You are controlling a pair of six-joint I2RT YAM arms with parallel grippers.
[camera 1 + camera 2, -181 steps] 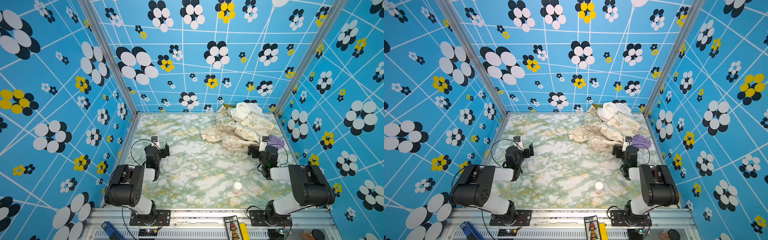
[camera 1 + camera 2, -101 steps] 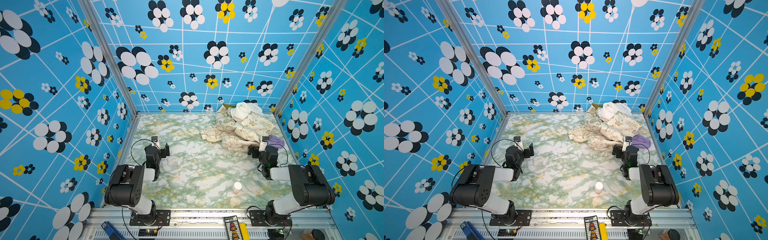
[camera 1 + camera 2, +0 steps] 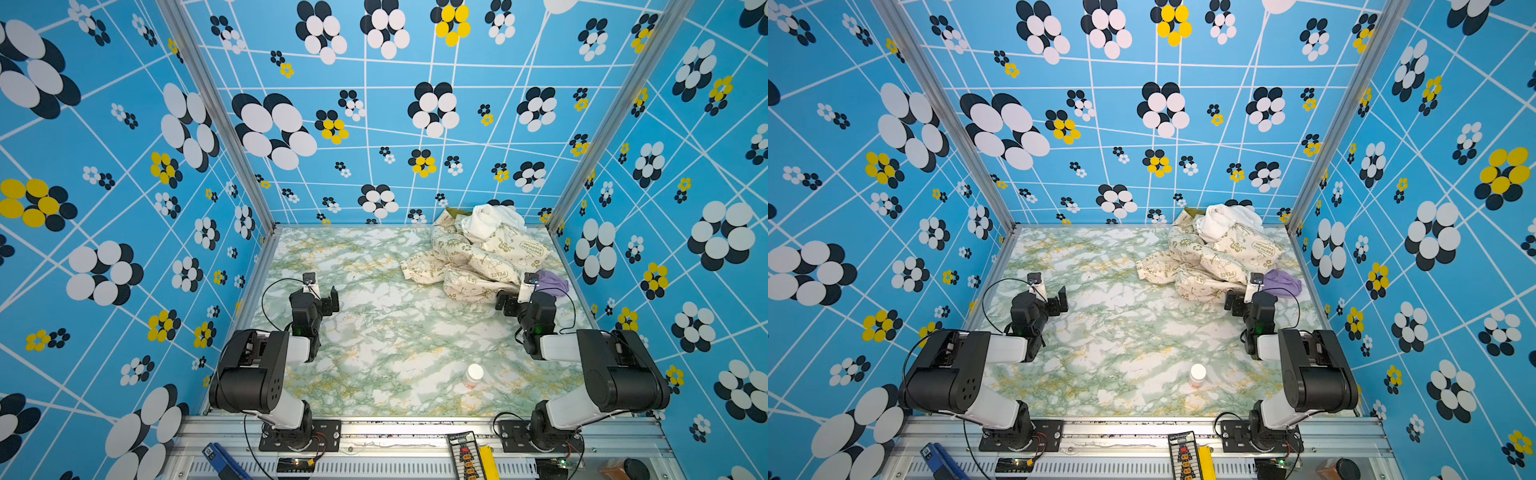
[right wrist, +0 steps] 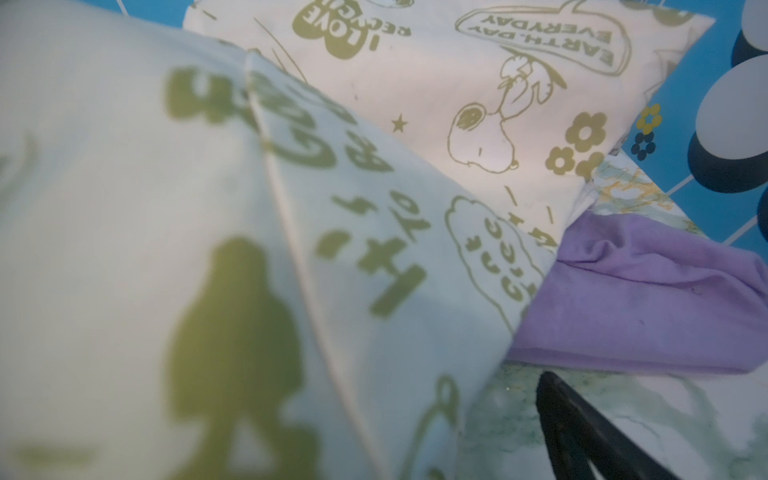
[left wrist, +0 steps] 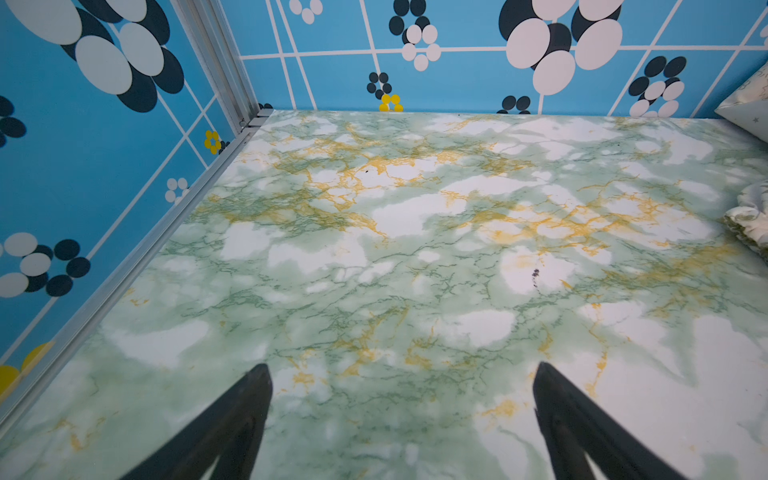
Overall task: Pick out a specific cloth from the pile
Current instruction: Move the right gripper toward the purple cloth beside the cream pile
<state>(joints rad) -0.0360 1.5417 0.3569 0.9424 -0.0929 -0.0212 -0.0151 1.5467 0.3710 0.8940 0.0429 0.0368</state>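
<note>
The pile [image 3: 478,257] is seen heaped at the upper right of the desk [image 3: 374,332] in both top views, pressed close to the back wall [image 3: 374,124]. It is made up mostly of a crumpled cream printed cloth [image 3: 494,270], with a white cloth [image 3: 492,216] bundled on top at the back.

And there is the lavender cloth [image 3: 552,282], found at the right edge of the pile, low on the desk and near the right-hand wall. In the right wrist view it is shown right of centre [image 4: 644,299]. One edge is overlapped by the cream folds and the rest is exposed on the marble.

The right fingers [image 3: 503,301] are held low at the pile's lower edge in the top views, just beside the lavender cloth. They are spread wide, and nothing is gripped. In the right wrist view only one dark finger is seen, at the lower right over bare desk just short of the lavender fabric. The other finger is hidden behind blurred cream cloth close to the lens.

The left fingers [image 5: 245,415] are spread wide too, and nothing is held. They are poised over bare marble left of centre in the top views, well apart from the pile.

A small white bottle [image 3: 473,375] is spotted at the lower right of the desk, well apart from the fabrics.
</note>
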